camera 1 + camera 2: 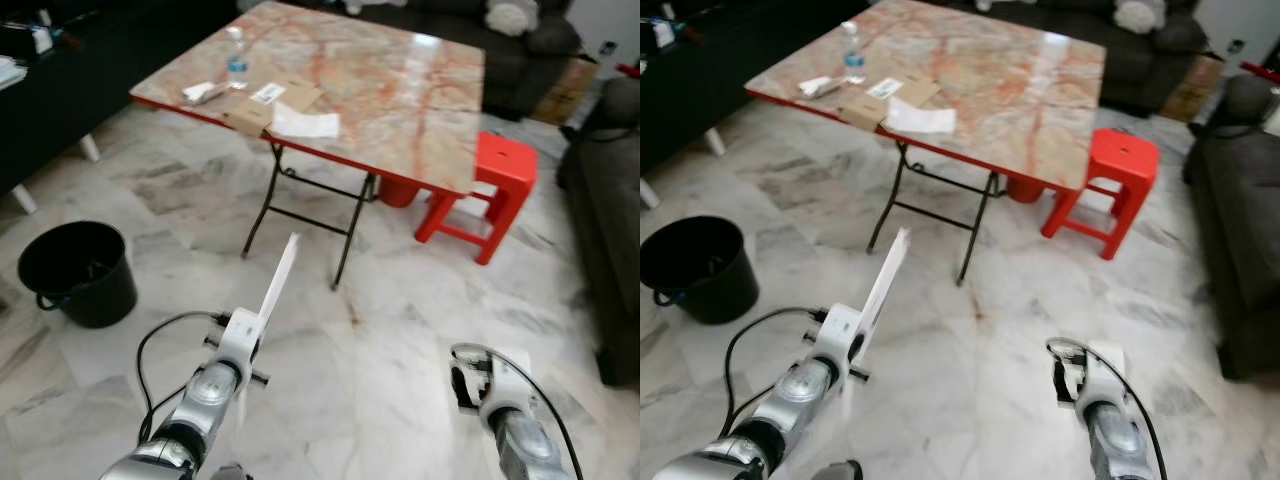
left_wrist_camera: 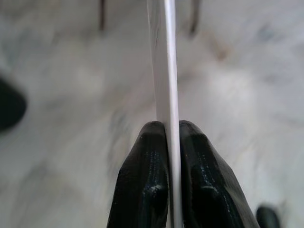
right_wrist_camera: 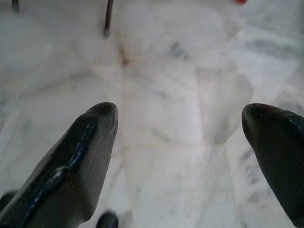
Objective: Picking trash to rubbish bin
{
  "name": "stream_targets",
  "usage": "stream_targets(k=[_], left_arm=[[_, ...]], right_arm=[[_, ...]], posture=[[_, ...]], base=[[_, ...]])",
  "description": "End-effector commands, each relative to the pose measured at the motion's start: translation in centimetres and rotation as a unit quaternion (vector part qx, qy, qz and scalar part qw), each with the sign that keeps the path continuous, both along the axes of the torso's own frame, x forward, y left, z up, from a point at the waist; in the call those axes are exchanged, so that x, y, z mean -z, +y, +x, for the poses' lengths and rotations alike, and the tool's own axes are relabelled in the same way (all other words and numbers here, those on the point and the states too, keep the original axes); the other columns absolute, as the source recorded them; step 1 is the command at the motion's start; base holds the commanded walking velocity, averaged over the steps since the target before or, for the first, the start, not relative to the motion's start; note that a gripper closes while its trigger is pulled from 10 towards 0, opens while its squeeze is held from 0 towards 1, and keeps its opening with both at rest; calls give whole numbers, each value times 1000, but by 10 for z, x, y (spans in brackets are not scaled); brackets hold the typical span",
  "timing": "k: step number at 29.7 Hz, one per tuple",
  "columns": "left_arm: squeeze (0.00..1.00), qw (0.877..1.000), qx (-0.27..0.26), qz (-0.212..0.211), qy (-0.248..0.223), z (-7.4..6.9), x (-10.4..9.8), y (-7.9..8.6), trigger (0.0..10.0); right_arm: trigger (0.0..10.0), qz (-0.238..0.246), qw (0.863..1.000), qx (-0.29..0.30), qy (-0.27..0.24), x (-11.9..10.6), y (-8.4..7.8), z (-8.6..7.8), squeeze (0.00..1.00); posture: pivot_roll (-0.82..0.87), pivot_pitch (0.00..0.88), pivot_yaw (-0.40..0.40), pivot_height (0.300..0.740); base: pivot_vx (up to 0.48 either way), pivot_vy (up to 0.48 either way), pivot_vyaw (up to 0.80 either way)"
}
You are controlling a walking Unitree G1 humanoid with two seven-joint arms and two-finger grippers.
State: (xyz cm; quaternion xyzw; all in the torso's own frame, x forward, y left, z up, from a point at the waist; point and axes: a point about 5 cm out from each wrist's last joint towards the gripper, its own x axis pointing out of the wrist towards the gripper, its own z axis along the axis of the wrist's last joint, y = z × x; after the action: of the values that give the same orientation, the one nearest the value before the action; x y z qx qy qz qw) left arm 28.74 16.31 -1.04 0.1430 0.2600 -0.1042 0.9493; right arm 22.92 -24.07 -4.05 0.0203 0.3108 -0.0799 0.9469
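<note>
The left claw [image 2: 172, 142] is pinched tight on a thin white sheet of paper [image 1: 279, 277], held edge-on above the marble floor [image 1: 400, 330], pointing toward twelve o'clock. The black rubbish bin [image 1: 78, 272] stands on the floor at about ten o'clock from that claw, well apart. The right claw [image 3: 180, 123] hangs low at about four o'clock, its fingers spread wide with nothing between them. Ahead at twelve o'clock, the marble worktop [image 1: 400, 90] carries a water bottle [image 1: 236, 58], cardboard pieces [image 1: 250, 115] and a white paper [image 1: 305, 123]. A red stool [image 1: 485, 190] stands beside it.
</note>
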Motion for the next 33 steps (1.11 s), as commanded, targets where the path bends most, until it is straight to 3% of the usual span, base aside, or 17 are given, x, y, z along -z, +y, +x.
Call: stream_targets(k=[1,5,10,22,33], left_arm=[[0,999,11,25,37,-15,15,0,10000],[0,997,-5,27,73,-32,29,4,10000],[0,995,-27,23,95,-43,37,7,10000],[0,991,-65,19,112,-52,44,16,10000],[0,991,-79,12,108,-51,43,17,10000]], right_arm=[[10000,8,1000,16,14,4,-1,-5,0],[10000,20,998,26,48,15,0,-20,0],[10000,17,998,18,59,19,4,-24,0],[10000,14,999,-1,36,12,10,-10,0],[10000,11,999,-29,18,5,17,2,0]], posture=[[40,102,-140,740],[40,99,-142,740],[45,97,-147,740],[61,91,-150,740],[63,113,-158,740]], base=[[390,0,444],[392,0,0],[388,0,0],[379,0,780],[378,0,800]])
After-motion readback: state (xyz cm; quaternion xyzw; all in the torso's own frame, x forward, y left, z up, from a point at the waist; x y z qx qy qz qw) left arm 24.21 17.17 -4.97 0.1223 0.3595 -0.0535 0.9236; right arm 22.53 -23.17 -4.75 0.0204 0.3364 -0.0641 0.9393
